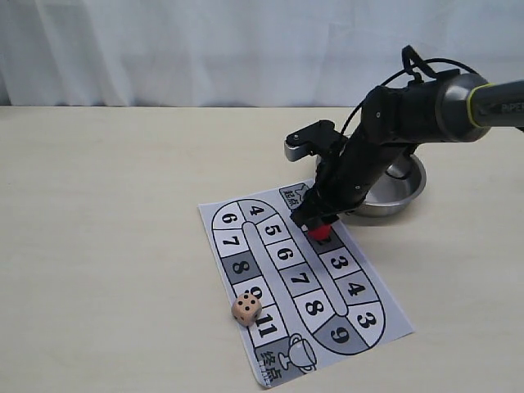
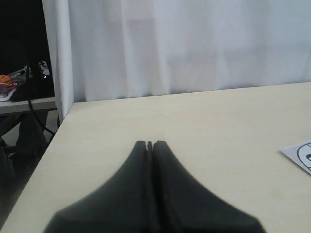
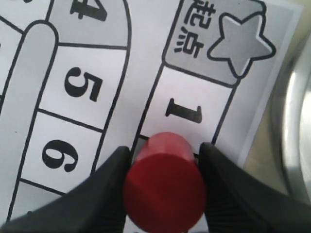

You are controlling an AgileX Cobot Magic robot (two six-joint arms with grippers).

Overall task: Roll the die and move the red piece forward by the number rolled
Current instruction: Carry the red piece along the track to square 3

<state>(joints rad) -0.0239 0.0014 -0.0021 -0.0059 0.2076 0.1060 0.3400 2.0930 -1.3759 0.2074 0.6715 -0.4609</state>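
The right claw [image 3: 165, 150], jaws closed on the small red cylindrical piece [image 3: 164, 189], is holding it just past square 1 of the printed paper game board [image 1: 385, 323]. The pale tan wooden die [image 1: 246, 309] is lying near square 11. Careful square-counting and an upright release look key.

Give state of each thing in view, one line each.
Left gripper: shut, empty.
Right gripper: shut on red piece.
Red piece: upright, gripped, at the square after 1.
Die: lying at the board edge by 11, free.
Board: flat on table.
Bowl: upright behind right arm, contents hidden.
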